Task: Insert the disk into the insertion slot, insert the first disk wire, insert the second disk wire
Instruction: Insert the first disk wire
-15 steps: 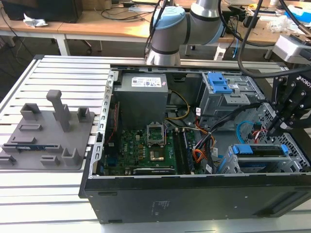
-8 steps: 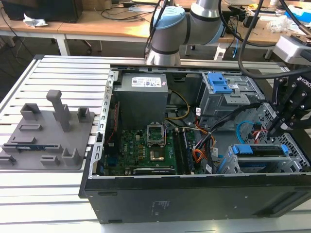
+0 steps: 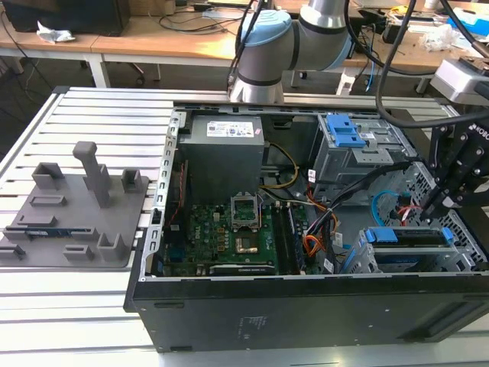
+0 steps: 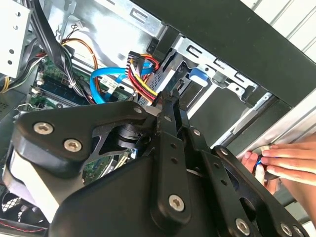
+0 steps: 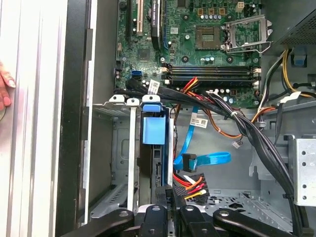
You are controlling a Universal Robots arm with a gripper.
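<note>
disk, flat silver-grey drive in a bright blue plastic carrier, sits inside the grey perforated sheet-metal drive cage, with the blue carrier tab at the cage mouth in the first wrist view; seated like this, its rear edge is likely left open to the cables

black multi-link gripper hangs just behind the cage, fingers drawn together on the black plug of the red, yellow and black wire bundle; judged a pinch grip meant to line the plug up with the drive's back edge

flat blue data cable lies loose beside the cage, its dark end connector free

person's hand is at the outer edge of the black case wall, on the far side of the cage from the gripper; purpose unclear

hard to make out: the drive's sockets are hidden behind carrier and finger links, so whether the plug touches the drive cannot be told; the drive is seen edge-on, label face turned away; the gripper body blocks much of the second wrist view; the hand is cut off at the frame edge in both wrist views
</note>
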